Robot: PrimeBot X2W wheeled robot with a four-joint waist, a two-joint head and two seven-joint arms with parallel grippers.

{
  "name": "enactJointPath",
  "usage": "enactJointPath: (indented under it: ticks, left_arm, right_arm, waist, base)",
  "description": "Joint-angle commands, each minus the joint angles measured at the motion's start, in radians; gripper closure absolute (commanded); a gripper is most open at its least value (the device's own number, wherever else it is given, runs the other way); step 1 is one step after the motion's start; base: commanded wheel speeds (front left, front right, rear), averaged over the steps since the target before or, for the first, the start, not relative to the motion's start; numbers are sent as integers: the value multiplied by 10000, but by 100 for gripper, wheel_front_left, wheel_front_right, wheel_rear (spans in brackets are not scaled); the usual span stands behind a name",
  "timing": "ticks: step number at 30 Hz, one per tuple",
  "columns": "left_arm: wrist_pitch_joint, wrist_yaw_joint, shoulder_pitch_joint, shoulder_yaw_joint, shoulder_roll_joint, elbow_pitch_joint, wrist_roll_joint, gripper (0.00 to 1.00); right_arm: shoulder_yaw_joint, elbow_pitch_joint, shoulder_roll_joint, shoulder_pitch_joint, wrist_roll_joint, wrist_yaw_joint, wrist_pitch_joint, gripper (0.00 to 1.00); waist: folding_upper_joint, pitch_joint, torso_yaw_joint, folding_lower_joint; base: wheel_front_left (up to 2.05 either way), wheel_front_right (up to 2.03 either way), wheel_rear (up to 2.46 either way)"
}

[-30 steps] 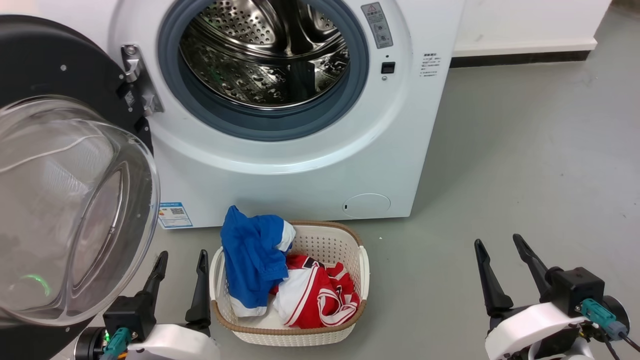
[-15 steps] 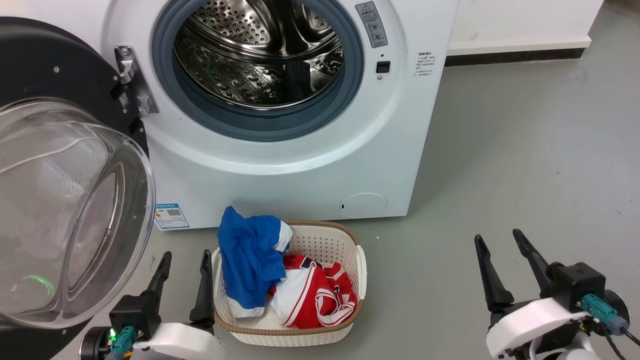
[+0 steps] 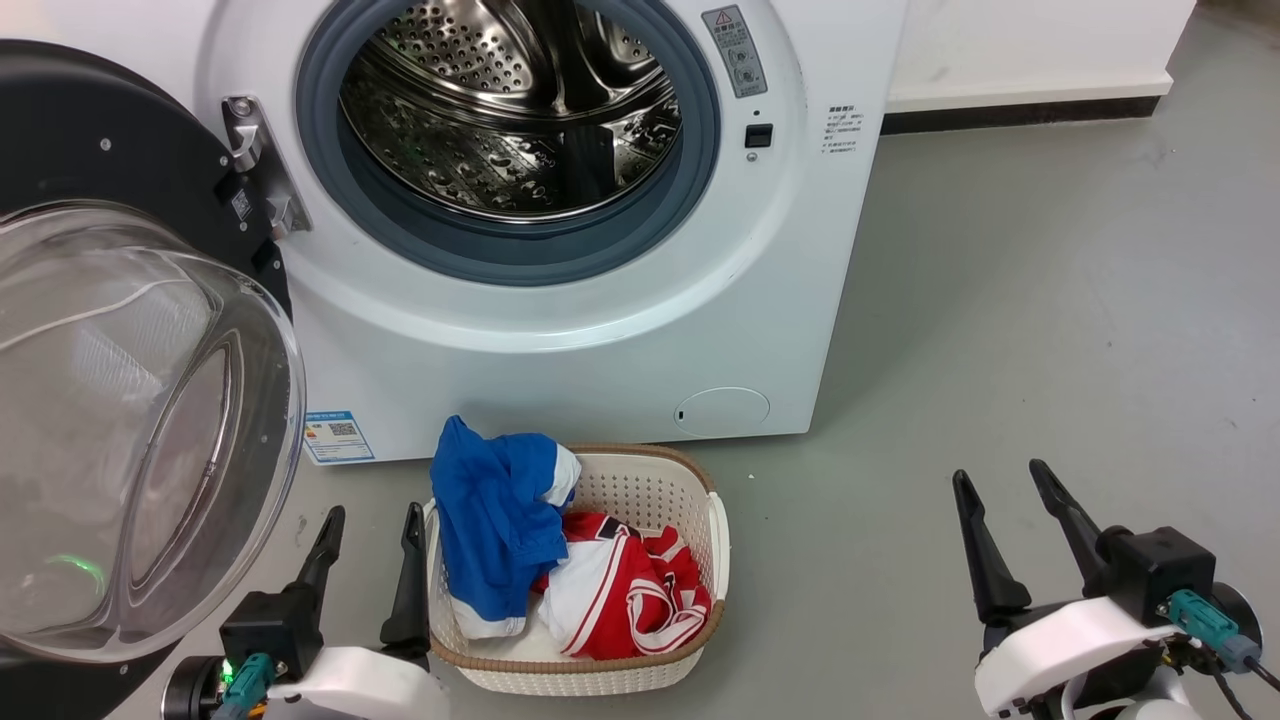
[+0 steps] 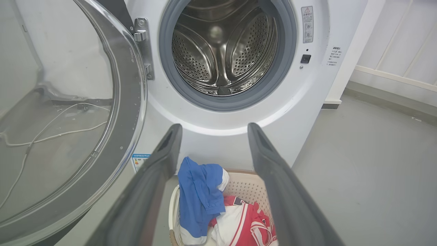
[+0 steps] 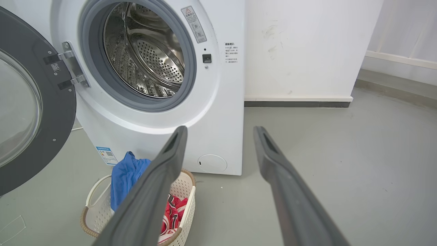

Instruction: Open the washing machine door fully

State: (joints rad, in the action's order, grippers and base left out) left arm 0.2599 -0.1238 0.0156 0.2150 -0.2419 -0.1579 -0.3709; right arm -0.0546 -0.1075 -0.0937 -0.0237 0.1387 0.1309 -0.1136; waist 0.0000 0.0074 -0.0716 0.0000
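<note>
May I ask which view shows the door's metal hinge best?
Right wrist view: the hinge shows whole, both brackets reaching the washing machine door. Head view sees it steeply from above; in left wrist view the door's rim overlaps it.

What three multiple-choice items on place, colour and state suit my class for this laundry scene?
1. Where is the basket? A. On the floor before the washing machine. B. On a table. C. On the machine.
2. The garment draped over its rim is: A. green. B. blue. C. yellow.
3. The washing machine door is: A. shut. B. swung open. C. on the floor.
Answers: A, it sits on the floor below the machine's front; B, blue cloth hangs over the rim; B, the door stands aside on its hinge.
</note>
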Motion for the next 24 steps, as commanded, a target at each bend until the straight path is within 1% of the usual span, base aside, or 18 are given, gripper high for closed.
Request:
enactJointPath:
  ticks: [1, 2, 5, 12, 13, 24]
  left_arm:
    - [62, -4, 67, -42, 48, 12, 0, 0]
    - [0, 3, -1, -13, 25, 7, -16, 100]
    - [-40, 13, -139, 53, 76, -200, -59, 100]
    - [-393, 259, -28, -268, 248, -264, -1272, 100]
    - [-538, 360, 24, -398, 319, -298, -1758, 100]
    - [-1024, 698, 189, -846, 553, -391, -3394, 100]
  right_arm:
    - [13, -1, 14, 19, -5, -3, -22, 0]
    - [12, 1, 8, 7, 1, 0, 0, 100]
    - [1, -220, 30, 158, 54, 0, 4, 100]
    - [148, -318, 61, 59, 1509, 0, 211, 100]
    - [211, -364, 71, 11, 2090, 0, 297, 100]
    - [424, -516, 114, -149, 4042, 0, 590, 100]
  waist:
    - [0, -8, 0, 0]
    - [0, -9, -2, 0]
    - [0, -13, -1, 1]
    - [0, -15, 39, 1]
    - [0, -15, 57, 1]
    - [0, -18, 120, 1]
  base:
    - [0, 0, 0]
    - [0, 0, 0]
    - [0, 0, 0]
    - [0, 0, 0]
    - [0, 0, 0]
    - [0, 0, 0]
